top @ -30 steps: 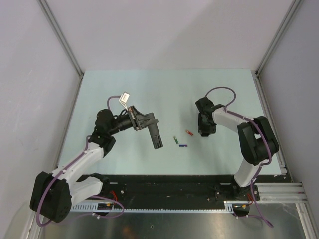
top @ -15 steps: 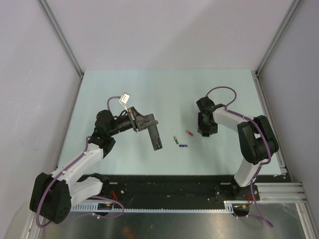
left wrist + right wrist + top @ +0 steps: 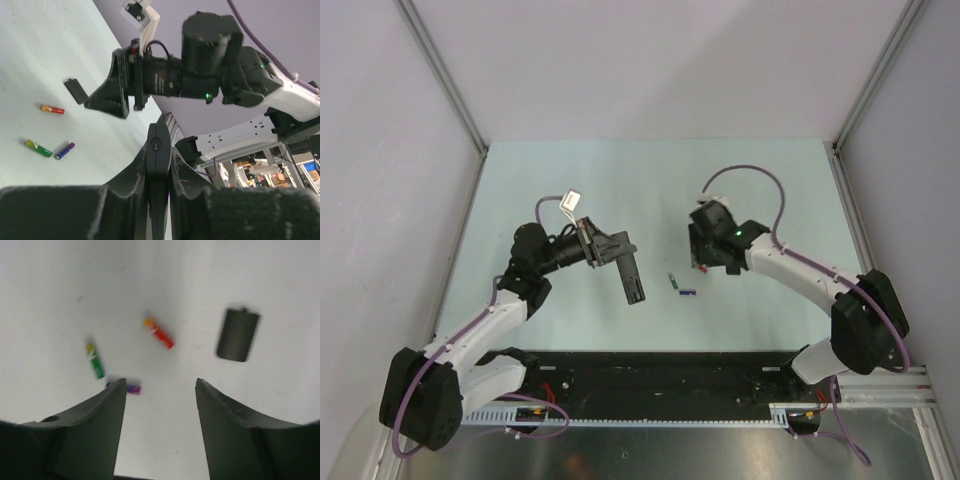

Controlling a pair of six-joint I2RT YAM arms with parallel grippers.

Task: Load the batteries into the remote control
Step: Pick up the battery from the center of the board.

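Observation:
My left gripper [image 3: 620,253] is shut on one end of the remote control [image 3: 634,280], a slim black bar held off the table and seen edge-on between the fingers in the left wrist view [image 3: 159,150]. The batteries lie on the table to its right: a green one [image 3: 672,281] and a blue-purple one [image 3: 687,292]. The red one [image 3: 159,333] shows in the right wrist view, with the green [image 3: 94,360] and blue-purple [image 3: 127,388] to its left. My right gripper [image 3: 159,386] hovers open above them with nothing between its fingers.
A small flat black cover piece [image 3: 238,334] lies on the table just right of the red battery, and it also shows in the left wrist view [image 3: 75,91]. Grey walls and metal posts enclose the pale green table [image 3: 620,180].
My right gripper has moved left, now over the red battery, and its jaws have spread wider. The left arm and the remote have stayed in place.

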